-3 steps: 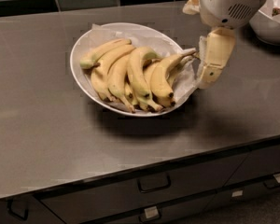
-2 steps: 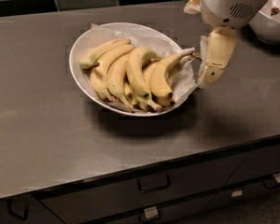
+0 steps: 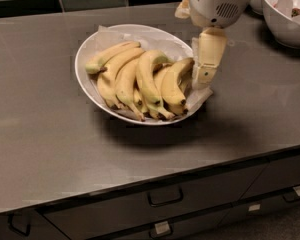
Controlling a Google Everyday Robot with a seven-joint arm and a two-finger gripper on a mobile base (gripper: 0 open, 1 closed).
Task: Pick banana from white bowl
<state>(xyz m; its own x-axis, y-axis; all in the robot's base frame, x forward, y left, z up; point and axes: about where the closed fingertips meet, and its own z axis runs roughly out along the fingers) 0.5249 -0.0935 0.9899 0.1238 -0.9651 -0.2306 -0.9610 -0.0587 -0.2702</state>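
The wide white bowl (image 3: 90, 79), lined with white paper, sits mid-counter and holds several yellow bananas side by side. The banana (image 3: 174, 86), plump and strongly curved, lies rightmost in the bowl with its stem end up near the right rim and its dark tip toward the front. My gripper (image 3: 200, 81) hangs from the white arm housing (image 3: 217, 4) and reaches down at the bowl's right rim, right beside that banana's stem end. A paler green-tipped banana (image 3: 107, 58) lies at the far left of the pile.
A deeper white bowl (image 3: 290, 26) with items inside stands at the back right, with another bowl (image 3: 257, 1) behind it. A dark tiled wall runs along the back. The counter's front edge has drawers (image 3: 165, 196) below.
My gripper has moved left, closer to the bowl's right rim and the rightmost banana's stem. The bananas and bowl have not moved.
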